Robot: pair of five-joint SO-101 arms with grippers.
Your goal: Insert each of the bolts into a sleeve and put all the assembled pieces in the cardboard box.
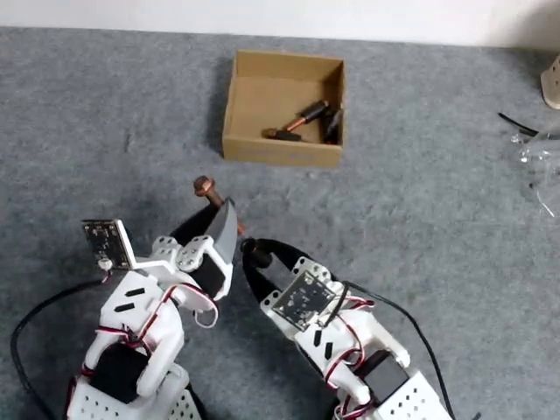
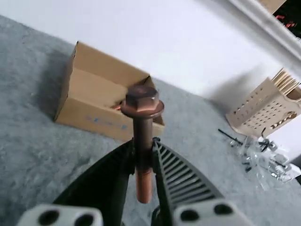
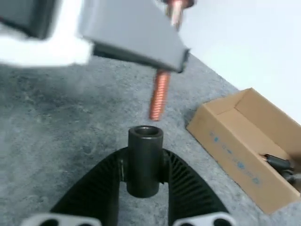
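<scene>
Within the clenched left pincer (image 2: 143,146) the bolt (image 2: 142,106) is held at mid-shank. Its threaded tip is poised just beyond the right pincer (image 3: 145,162), near the mouth of the sleeve (image 3: 146,141) grasped there, without touching it. Both parts are judged stiff and smooth, so firm side grips are advised.

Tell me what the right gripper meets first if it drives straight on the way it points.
Probably the bolt, by its threaded tip. The left gripper holds it just ahead of the sleeve that the right gripper carries. Exact alignment is unclear.
</scene>
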